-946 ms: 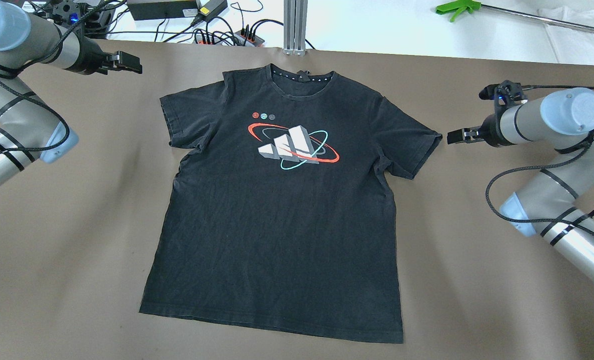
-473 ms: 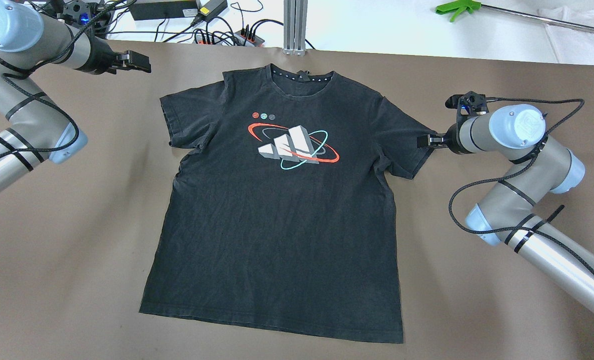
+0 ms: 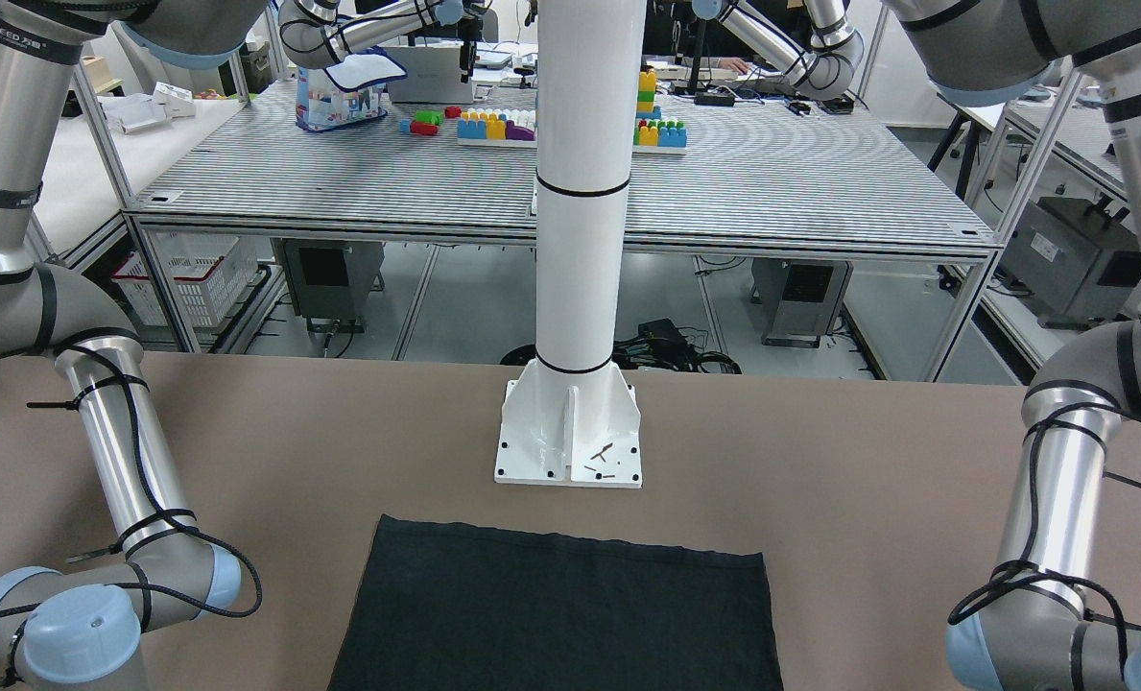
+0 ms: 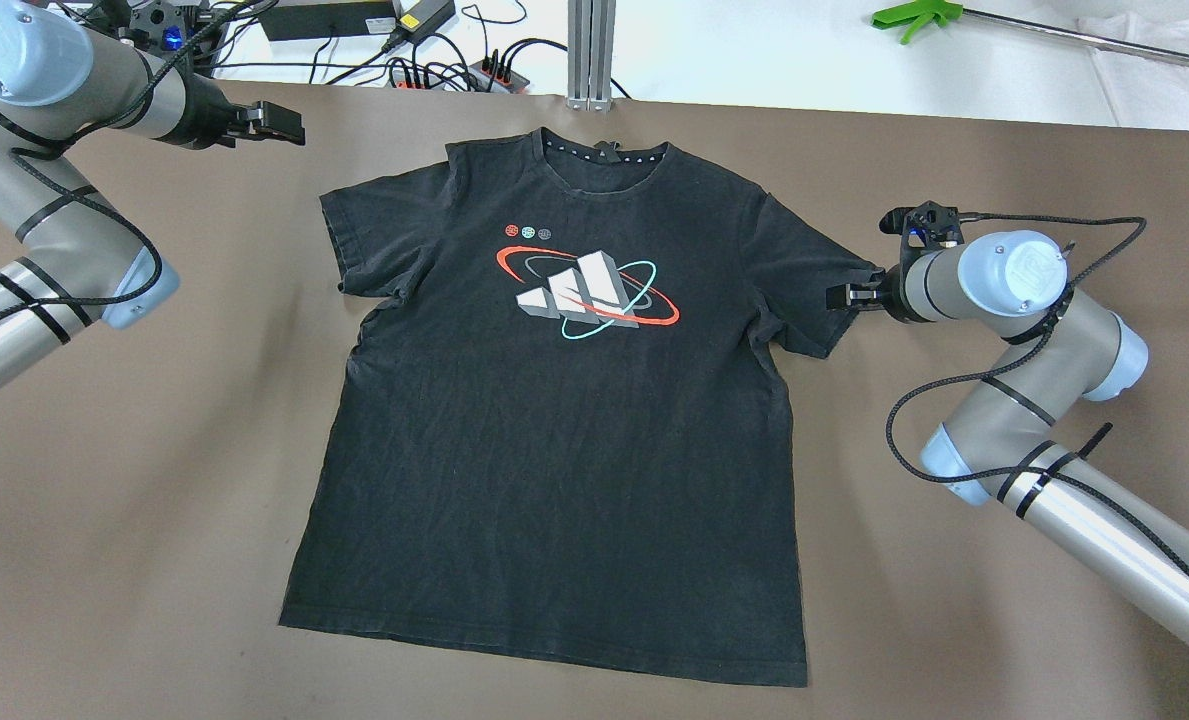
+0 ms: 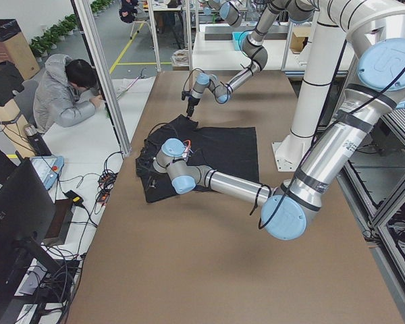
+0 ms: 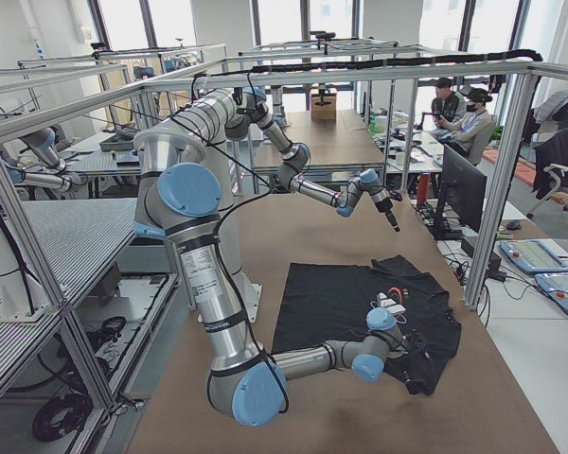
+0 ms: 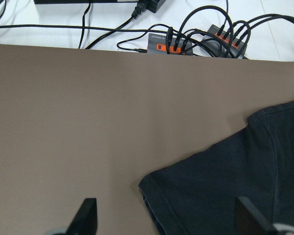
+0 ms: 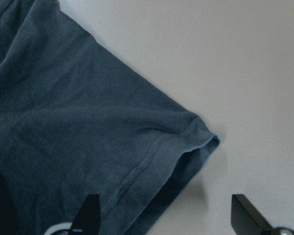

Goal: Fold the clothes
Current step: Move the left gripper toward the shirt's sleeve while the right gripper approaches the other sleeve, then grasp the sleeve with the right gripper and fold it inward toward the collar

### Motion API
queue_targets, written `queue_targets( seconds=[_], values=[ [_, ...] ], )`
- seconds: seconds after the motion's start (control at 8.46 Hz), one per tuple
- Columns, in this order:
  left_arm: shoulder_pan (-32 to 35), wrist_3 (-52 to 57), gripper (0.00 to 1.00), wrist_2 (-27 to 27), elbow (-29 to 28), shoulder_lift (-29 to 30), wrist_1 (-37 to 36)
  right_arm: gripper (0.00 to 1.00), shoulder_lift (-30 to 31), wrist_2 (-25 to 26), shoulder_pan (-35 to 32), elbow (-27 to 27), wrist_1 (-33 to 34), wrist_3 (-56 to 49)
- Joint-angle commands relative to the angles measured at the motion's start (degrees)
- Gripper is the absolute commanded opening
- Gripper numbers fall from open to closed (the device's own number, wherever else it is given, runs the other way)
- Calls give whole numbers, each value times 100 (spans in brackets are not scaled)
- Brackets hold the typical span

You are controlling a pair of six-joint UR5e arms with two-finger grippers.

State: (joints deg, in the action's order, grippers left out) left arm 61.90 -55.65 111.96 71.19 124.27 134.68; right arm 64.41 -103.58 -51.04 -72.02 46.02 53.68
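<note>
Lying beneath right hand (image 4: 836,296): shirt sleeve (image 4: 802,285)

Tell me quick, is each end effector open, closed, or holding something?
Left end effector: open, holding nothing.
Right end effector: open at a sleeve of the black T-shirt, gripping nothing.

Black T-shirt (image 4: 554,450) flat on brown table (image 4: 154,500)

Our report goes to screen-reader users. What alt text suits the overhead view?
A black T-shirt lies flat, print up, on a brown table. The right arm has its jaws at one sleeve's edge; the left arm hangs beyond the other sleeve, off the shirt.
</note>
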Motion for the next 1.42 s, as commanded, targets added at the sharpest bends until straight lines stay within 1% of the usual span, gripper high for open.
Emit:
queue_targets(
  seconds=[0.0,0.12,0.24,0.35,0.47,0.95,1.06,1.3],
  values=[
    [-3,2,100,-8,0,1,-3,93,-7,180,173,144,-242,213],
    [-3,-7,100,-16,0,1,-3,86,-16,180,173,162,-243,213],
    [-12,-7,100,-43,0,1,-3,46,-16,180,182,162,-243,213],
    [-12,-16,100,-43,0,1,-3,12,-42,172,173,153,-243,221],
    [-12,-16,100,-43,0,1,-3,0,-86,172,173,127,-243,222],
    [-3,-42,100,-43,9,10,6,0,-279,119,164,83,-234,248],
    [6,-42,100,-43,9,9,6,0,-289,110,164,-30,-216,248],
    [6,-42,100,-43,9,-34,6,0,-324,101,164,-469,-164,257]
  ],
)
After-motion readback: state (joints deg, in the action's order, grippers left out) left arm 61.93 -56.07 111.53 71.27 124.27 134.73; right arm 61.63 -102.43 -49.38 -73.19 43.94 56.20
